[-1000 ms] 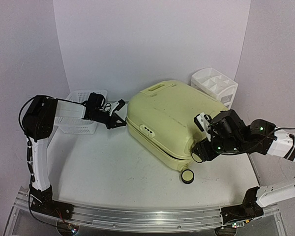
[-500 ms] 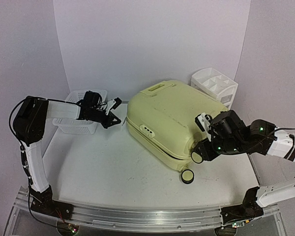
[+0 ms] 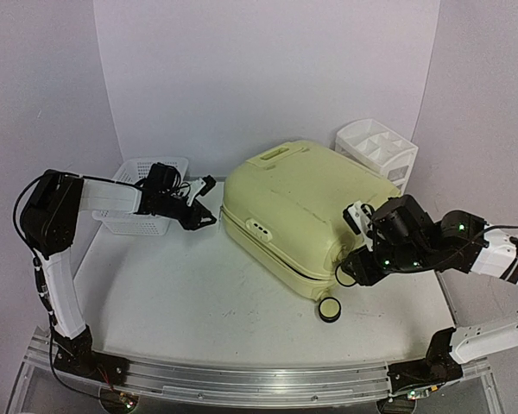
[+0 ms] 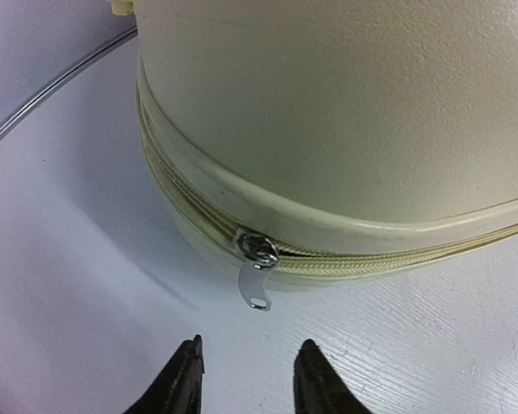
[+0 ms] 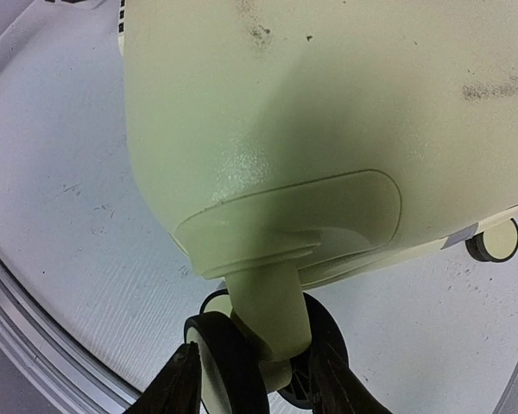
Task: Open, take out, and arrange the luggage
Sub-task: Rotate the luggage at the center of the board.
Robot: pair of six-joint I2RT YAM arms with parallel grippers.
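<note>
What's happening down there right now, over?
Left gripper open, just short of zipper pull. Right gripper straddling a wheel, grip unclear. Luggage closed. Nothing blocking.

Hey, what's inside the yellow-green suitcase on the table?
Nothing inside shows. The luggage lies with its lid down, the zipper pull hanging at the seam; the hard shell covers whatever it holds.

Left wrist cam only caught the 2 tips of the left gripper (image 4: 246, 379), and the luggage (image 4: 345, 103) ran off frame ahead of them. The wheel (image 5: 229, 366) between the fingers of the right gripper (image 5: 252, 388) was cropped, so I couldn't tell if they pinched it.
</note>
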